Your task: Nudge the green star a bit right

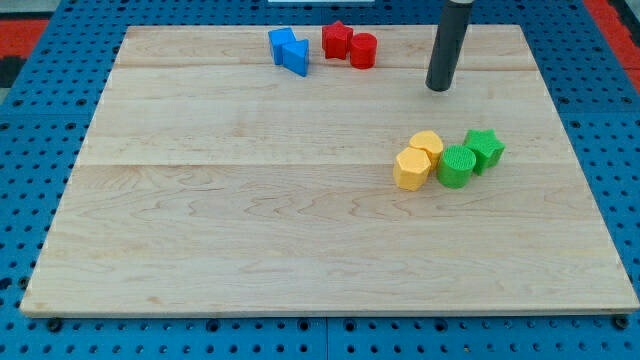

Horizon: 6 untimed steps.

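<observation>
Pale wooden table (200, 230) on a blue pegboard base, blocks in two clusters.

Near the view's top, left of centre: two blue blocks pressed against each other, a squarish blue block (281, 42) and, just to its lower right, a wedge-like blue block (298, 58); exact shapes hard to make out. Just to the right of them, a small gap, then a red star (337, 40) touching a red cylinder (363, 50) on its right.

Further right, coming down from the view's top edge: on this hand, no telling spread from pressed together, just a straight dark rod (447, 45) ending in my tip (438, 89), pinching nothing. Down at the table near its top edge, on bare wood, touching no block. Well apart from the red pair on its left and from the cluster below.

Below the tip, at mid-height on the right half: a yellow block (411, 169), roughly hexagonal, touching a second, rounder yellow block (428, 146) just above and to its right. Right of these, a green cylinder (456, 166) against the yellow pair. Last on the right, the green star (485, 149), touching the green cylinder's upper right side and forming the right end of the cluster.

From my tip: green star down and to the view's right, well apart, with open table between. To the star's right, bare wood up to the table's edge.
</observation>
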{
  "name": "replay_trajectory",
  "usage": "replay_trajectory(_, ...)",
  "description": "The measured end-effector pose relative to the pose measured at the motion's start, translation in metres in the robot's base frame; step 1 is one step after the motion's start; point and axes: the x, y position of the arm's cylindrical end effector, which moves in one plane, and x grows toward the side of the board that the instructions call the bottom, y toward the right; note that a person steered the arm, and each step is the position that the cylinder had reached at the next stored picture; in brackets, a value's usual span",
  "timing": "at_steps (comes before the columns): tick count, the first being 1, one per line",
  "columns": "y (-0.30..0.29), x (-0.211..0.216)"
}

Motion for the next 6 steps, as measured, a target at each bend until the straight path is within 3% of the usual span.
replay_trajectory(6,-0.005,0.008)
